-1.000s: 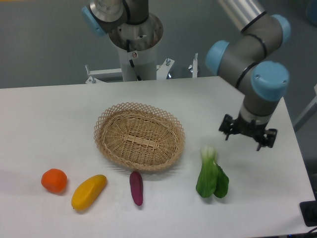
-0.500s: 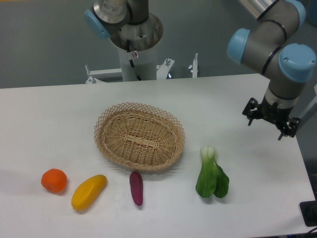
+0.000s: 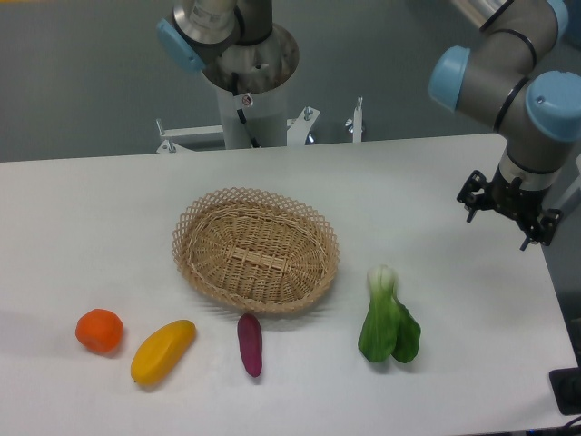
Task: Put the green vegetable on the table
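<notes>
The green vegetable (image 3: 388, 319) lies flat on the white table (image 3: 100, 227), right of the wicker basket, its pale stem end pointing away from me and its dark leaves toward the front edge. My gripper (image 3: 507, 211) hangs open and empty above the table's right edge, well to the upper right of the vegetable and apart from it.
An empty oval wicker basket (image 3: 255, 250) sits mid-table. A dark purple vegetable (image 3: 250, 344), a yellow mango-shaped fruit (image 3: 162, 351) and an orange fruit (image 3: 99, 331) lie along the front left. The robot's base column (image 3: 247, 82) stands behind the table.
My gripper has moved right and up, away from the green vegetable, toward the table's right edge. The vegetable has stayed where it lies.
</notes>
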